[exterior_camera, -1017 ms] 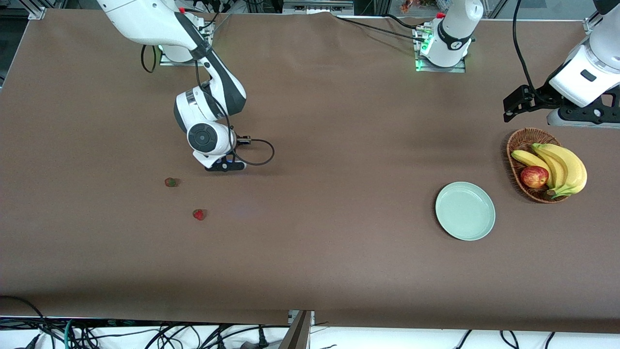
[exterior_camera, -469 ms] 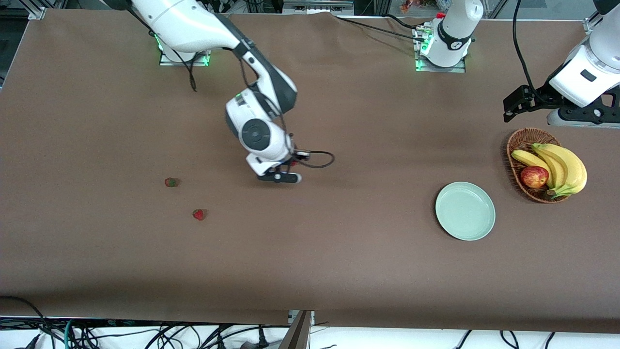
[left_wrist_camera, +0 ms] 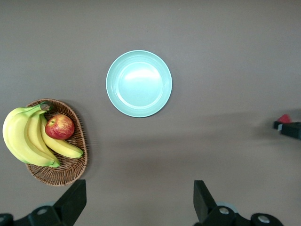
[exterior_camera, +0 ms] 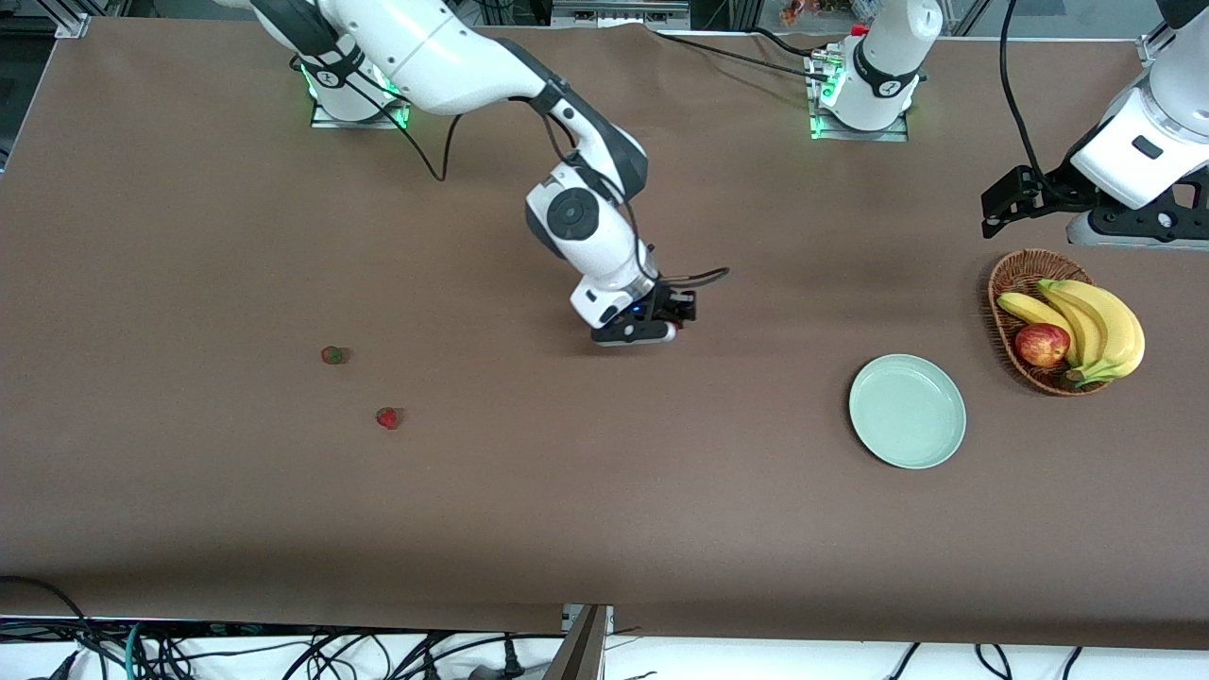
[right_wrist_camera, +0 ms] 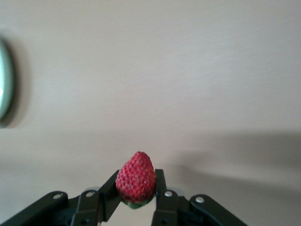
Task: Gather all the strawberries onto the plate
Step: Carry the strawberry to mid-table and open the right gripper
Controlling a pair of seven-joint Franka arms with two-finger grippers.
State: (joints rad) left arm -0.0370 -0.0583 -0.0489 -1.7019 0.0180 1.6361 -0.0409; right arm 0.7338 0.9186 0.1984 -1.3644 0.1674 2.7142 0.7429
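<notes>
White arms, grey joints; black cables.

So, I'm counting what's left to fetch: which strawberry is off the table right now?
The strawberry pinched in the right gripper, up over bare table. The other two strawberries lie on the table.

Plate (exterior_camera: 907, 411) beside basket (exterior_camera: 1003, 300)

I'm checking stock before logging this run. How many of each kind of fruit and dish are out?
Strawberries: 3, one in the right gripper, two on the table
Bananas: 3
Apple: 1
Plate: 1
Basket: 1
Total: 9
</notes>
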